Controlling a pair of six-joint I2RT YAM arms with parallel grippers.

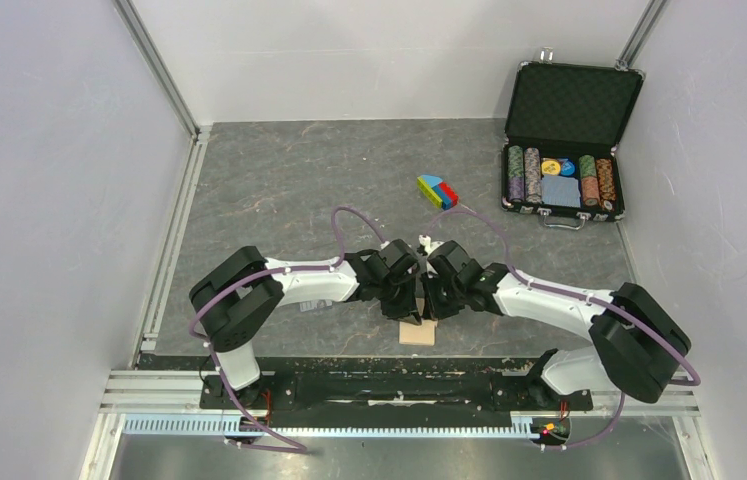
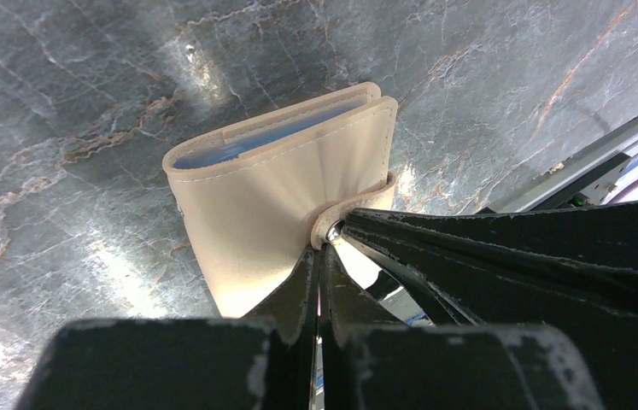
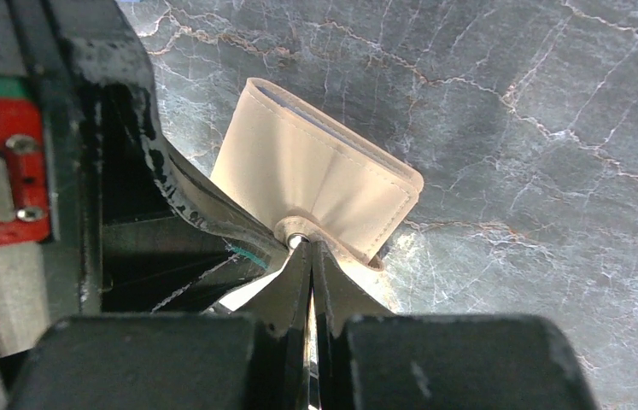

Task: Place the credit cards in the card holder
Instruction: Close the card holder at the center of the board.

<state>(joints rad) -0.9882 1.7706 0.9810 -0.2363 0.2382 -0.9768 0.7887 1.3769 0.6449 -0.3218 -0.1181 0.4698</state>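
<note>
Card holder (image 2: 272,196), tan leather-like folding wallet, lies folded at the near edge of the grey marbled table (image 1: 279,180); left gripper (image 2: 325,242) and right gripper (image 3: 307,248) both closed, tips at its snap tab. No pale credit cards loose out to the far black poker-chip case (image 1: 574,100), so probably inside; only the snap looks left

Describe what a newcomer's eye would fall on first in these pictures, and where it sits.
At the table's near edge, the left gripper and right gripper, both shut, have their tips at the snap tab of the folded tan card holder. Next comes the open black case of poker chips in the far right corner, with a bright block lying left of it.
</note>
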